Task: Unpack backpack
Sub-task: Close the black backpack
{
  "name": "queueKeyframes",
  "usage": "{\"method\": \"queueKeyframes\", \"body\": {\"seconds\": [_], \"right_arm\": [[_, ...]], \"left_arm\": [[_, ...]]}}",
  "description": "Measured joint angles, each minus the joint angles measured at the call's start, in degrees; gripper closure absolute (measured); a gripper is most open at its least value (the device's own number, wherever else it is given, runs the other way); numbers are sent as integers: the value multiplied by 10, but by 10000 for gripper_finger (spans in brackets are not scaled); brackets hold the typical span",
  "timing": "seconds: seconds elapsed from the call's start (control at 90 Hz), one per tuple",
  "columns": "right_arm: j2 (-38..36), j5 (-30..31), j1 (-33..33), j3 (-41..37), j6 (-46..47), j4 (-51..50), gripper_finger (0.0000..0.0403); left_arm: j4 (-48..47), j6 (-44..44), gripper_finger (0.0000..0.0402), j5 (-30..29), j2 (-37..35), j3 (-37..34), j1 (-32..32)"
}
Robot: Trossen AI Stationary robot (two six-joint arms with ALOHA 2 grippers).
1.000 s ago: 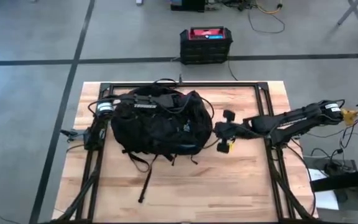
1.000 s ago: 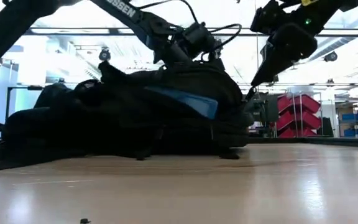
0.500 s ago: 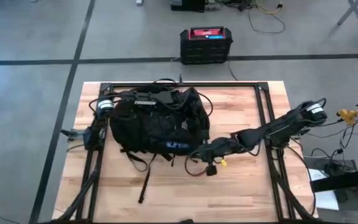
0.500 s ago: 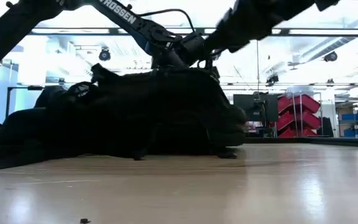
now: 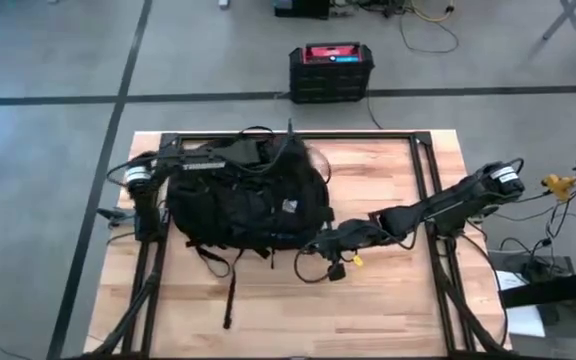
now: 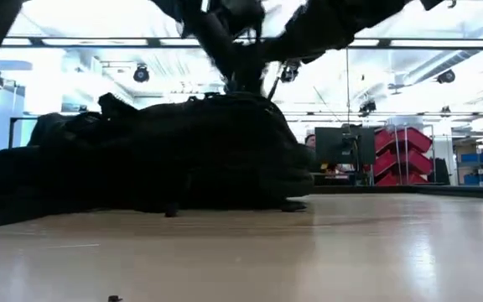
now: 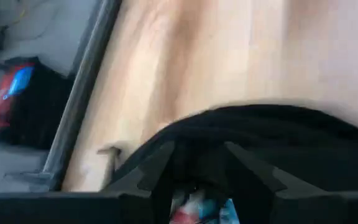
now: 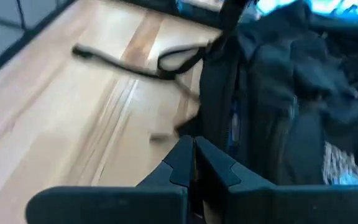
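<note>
While the right gripper (image 5: 320,246) (fingers pressed together) sits at its right edge, the backpack (image 5: 248,195) lies leftward, long axis left-right.

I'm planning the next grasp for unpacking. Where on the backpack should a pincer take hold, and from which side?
Probably the loose strap trailing from the backpack toward the table's near edge. It lies flat and thin on bare wood, apart from the bulky body, so coming straight down from above suits it. The right pincer sits at the bag's right lower corner, closest to it; the left pincer is over the bag's top.
</note>
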Motion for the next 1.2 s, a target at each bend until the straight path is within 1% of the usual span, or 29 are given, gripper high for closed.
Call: {"method": "queueKeyframes", "body": {"seconds": [0.033, 0.056, 0.089, 0.111, 0.178, 0.211, 0.267, 0.333, 0.411, 0.456, 0.511, 0.578, 0.689, 0.744, 0.811, 0.878, 0.922, 0.989, 1.067, 1.2], "right_arm": [[-6, 12, 0, 0, -1, -4, 402], [-12, 17, 0, 1, 0, -6, 402], [-17, 31, 0, 1, 2, -18, 402], [-20, 43, -1, 1, 2, -28, 402], [-34, 79, -1, 0, 5, -57, 402], [-40, 88, -2, 0, 10, -70, 402], [-55, 99, -6, -1, 21, -99, 402], [-65, 106, -13, -2, 31, -115, 402], [-85, 115, -18, -10, 42, -152, 402], [-91, 117, -23, -11, 46, -153, 402], [-100, 117, -26, -18, 53, -156, 402], [-109, 123, -31, -30, 61, -182, 402], [-133, 147, -35, -37, 75, -209, 402], [-140, 148, -38, -41, 80, -222, 402], [-146, 143, -39, -46, 81, -209, 403], [-150, 110, -38, -54, 80, -210, 403], [-147, 79, -38, -57, 79, -187, 403], [-142, 52, -31, -68, 78, -172, 403], [-127, 57, -20, -76, 76, -183, 403], [-109, 88, -14, -82, 67, -184, 403]], "left_arm": [[-5, -5, 284, 9, -26, -20, -3], [19, -9, 284, 9, -35, -26, -8], [86, -13, 284, 12, -43, -34, -12], [103, -16, 284, 21, -49, -40, -13], [90, -18, 284, 45, -57, -69, -15], [85, -14, 284, 53, -47, -81, -18], [111, -5, 284, 56, -29, -98, -25], [92, -4, 284, 53, -24, -113, -41], [97, -2, 284, 67, -46, -112, -58], [94, -2, 284, 71, -57, -114, -68], [71, -7, 284, 71, -55, -118, -78], [49, -15, 284, 70, -52, -123, -88], [14, -29, 284, 69, -78, -126, -104], [10, -34, 284, 70, -87, -135, -111], [-2, -43, 284, 70, -89, -144, -116], [5, -44, 284, 71, -92, -143, -120], [14, -44, 284, 72, -96, -143, -120], [28, -37, 284, 93, -83, -145, -121], [50, -29, 284, 117, -62, -150, -117], [83, -7, 284, 133, -17, -146, -111]]}}
